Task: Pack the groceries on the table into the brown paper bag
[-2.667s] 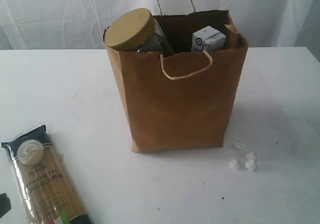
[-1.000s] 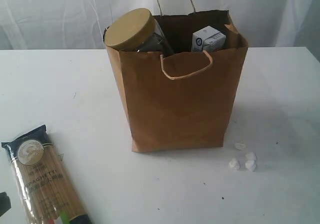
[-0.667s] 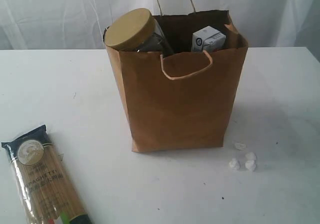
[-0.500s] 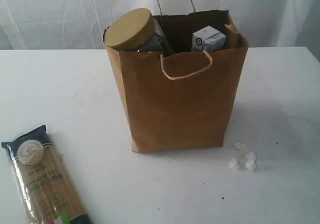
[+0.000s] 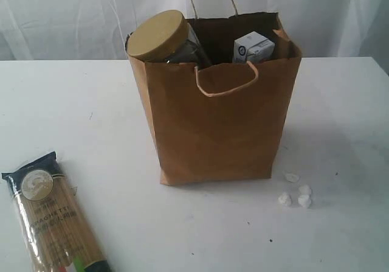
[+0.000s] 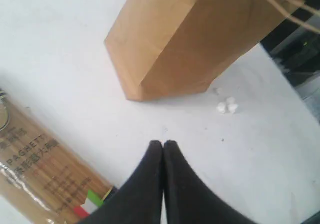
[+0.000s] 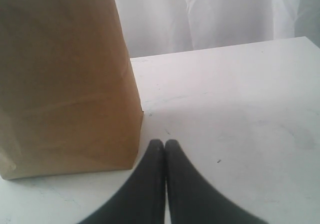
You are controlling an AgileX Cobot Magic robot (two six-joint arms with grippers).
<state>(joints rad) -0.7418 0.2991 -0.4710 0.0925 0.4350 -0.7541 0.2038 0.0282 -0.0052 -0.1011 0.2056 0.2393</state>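
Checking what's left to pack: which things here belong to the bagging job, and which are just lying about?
Job: paper bag; jar and small white packet already inside it; spaghetti packet still on the table.
Lying about: small white lumps beside the bag.

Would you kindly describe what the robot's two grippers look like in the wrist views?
The left gripper and the right gripper look alike. Each has two plain matte black fingers, broad at the base and curving in to narrow rounded tips. No markings, cables or pads of another colour show, and the arms themselves are out of view.
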